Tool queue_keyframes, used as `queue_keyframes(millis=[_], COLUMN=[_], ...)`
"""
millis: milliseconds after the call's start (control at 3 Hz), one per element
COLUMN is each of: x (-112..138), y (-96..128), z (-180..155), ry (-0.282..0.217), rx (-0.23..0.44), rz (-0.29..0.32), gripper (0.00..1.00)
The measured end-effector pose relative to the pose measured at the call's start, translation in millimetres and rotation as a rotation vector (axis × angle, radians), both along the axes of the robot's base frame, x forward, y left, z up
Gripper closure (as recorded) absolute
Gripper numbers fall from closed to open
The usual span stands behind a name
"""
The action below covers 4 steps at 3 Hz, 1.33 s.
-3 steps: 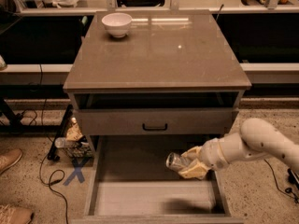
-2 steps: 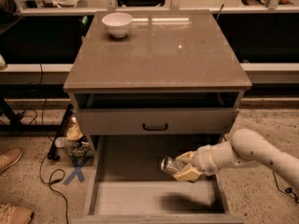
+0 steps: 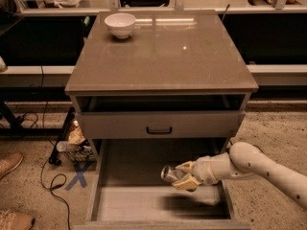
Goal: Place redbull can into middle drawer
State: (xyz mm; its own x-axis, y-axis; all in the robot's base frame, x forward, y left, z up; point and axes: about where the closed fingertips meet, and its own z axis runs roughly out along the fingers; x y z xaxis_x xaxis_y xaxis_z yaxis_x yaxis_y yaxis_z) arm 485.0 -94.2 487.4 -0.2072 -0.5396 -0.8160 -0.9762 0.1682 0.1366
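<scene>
The redbull can [image 3: 169, 173] lies on its side in my gripper [image 3: 184, 175], silver top pointing left. The gripper's pale fingers [image 3: 186, 183] are shut around the can's body. It hangs just above the floor of the middle drawer [image 3: 158, 205], which is pulled wide open below the closed drawer front with the black handle [image 3: 159, 130]. The can sits over the drawer's centre-right, and its shadow falls on the pale planks below. My arm [image 3: 259, 166] reaches in from the right.
A white bowl [image 3: 120, 24] stands at the back left of the cabinet top [image 3: 163, 56]. Cables, a small basket of items [image 3: 74, 145] and a blue X mark [image 3: 77, 177] lie on the floor to the left. A shoe [image 3: 9, 163] shows at the left edge.
My gripper with the can has moved left and lower, further over the open drawer.
</scene>
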Motion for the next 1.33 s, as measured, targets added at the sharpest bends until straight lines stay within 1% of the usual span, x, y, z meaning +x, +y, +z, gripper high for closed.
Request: queue_keyframes(millis=[333, 667, 1000, 1333], x=[-1.5, -1.7, 0.2, 0.7], y=[9.3, 19.9, 41.8, 51.0], z=[-18.0, -48.0, -79.8, -92.9], ry=[-0.004, -0.007, -0.003, 0.007], rx=[-0.048, -0.084, -0.113, -0.113], rz=[0.009, 0.008, 0.021, 0.024], gripper=[1.00, 1.00, 0.73, 0.50])
